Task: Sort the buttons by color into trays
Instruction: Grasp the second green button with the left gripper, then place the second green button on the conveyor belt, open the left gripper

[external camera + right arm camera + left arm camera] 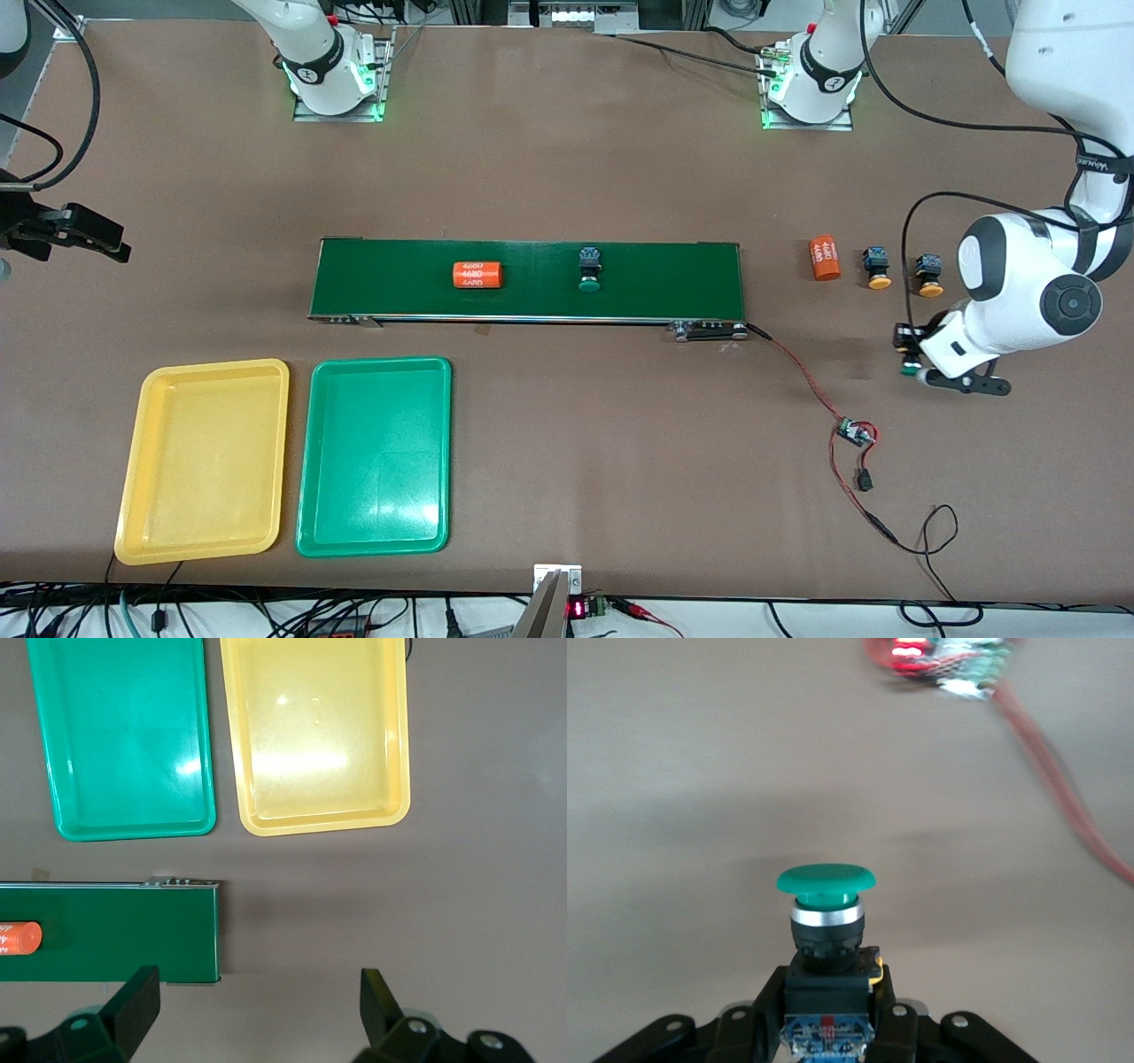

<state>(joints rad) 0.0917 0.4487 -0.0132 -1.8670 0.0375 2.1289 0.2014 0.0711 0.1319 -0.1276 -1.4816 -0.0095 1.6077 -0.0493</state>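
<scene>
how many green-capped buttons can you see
2. One green-capped button lies on the conveyor belt; the other is held in the left gripper, toward the left arm's end of the table.

A dark green conveyor belt (527,279) crosses mid-frame, an orange numbered cylinder (477,275) on it. Another cylinder (825,258) stands right of it — a red wire (802,372) trails to what seems a small circuit board (854,433).

Left gripper (912,359) clamped; right gripper (257,1001) wide.
</scene>
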